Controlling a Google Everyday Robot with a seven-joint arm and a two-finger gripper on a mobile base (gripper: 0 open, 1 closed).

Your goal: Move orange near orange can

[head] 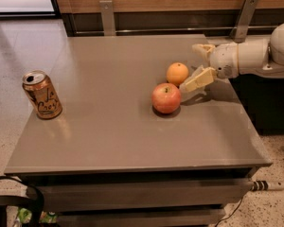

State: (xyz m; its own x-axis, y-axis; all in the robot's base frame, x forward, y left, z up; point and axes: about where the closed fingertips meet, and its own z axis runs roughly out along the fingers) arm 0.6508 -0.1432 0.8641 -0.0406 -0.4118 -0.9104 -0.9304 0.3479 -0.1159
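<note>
Grey table (132, 141): fills most of the frame, flat matte top, drawer fronts along the lower edge. Wood panel wall across the top.

White arm (255, 56): enters from the right edge, upper half of the frame, reaching left over the table's right side.

Gripper (191, 66): at the arm's left end, right of centre. Jaws stand apart. One cream finger sits higher and further back; the lower finger (199, 79) angles down-left toward the fruit. Nothing is held between them.

Orange can (42, 95): upright at the left side of the table, near the left edge, well apart from everything else.

Apple (166, 98): red-yellow, just right of centre, directly below the orange in the frame and very close to it. Not part of the task.

Orange (177, 73): on the table just left of the gripper, at the mouth of the spread fingers. Contact with the lower finger cannot be told.

Step in hand, as judged: the approach to the grasp. The orange is not yet picked up and lies far from the can.

Next move calls for: easing the jaws around the orange and closing on it, keeping the lower finger off the apple, which crowds that side. Then a lift and a long carry left across the table, setting down beside the can without knocking it.
</note>
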